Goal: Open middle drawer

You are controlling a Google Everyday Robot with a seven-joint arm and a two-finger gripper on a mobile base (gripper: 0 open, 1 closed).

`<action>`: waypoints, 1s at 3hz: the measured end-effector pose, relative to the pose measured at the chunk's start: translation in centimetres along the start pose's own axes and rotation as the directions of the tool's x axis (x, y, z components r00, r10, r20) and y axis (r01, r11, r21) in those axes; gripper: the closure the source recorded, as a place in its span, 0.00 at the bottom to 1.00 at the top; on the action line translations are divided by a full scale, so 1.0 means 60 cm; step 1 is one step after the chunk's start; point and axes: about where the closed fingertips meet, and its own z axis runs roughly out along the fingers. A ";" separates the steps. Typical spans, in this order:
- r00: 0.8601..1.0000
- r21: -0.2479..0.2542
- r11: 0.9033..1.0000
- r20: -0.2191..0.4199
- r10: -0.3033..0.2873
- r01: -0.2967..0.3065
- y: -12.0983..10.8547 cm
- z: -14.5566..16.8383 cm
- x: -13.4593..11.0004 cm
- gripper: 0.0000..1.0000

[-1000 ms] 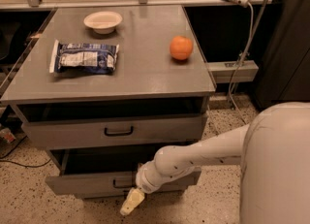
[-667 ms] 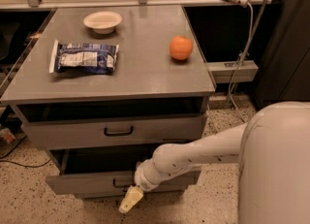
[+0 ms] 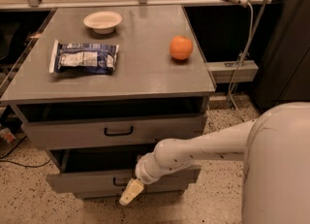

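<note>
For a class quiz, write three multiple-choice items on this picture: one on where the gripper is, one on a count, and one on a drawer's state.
1. Where is the gripper?
A. Resting on the cabinet top
B. Low down, at the middle drawer front
C. Raised above the cabinet

2. How many things lie on the cabinet top?
A. One
B. Three
C. Five

3. The middle drawer is:
A. Shut flush
B. Pulled partly out
C. Lying on the floor

Answers:
1 B: the gripper hangs by that drawer's handle.
2 B: there is a bowl, a bag and an orange.
3 B: a dark opening shows behind its front.
</note>
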 end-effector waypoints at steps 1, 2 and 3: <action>0.998 -0.032 0.999 -0.062 -0.009 0.007 -0.002 0.027 0.015 0.00; 0.991 -0.084 0.996 -0.131 -0.030 0.019 0.005 0.062 0.037 0.00; 0.991 -0.085 0.996 -0.132 -0.031 0.020 0.006 0.056 0.032 0.00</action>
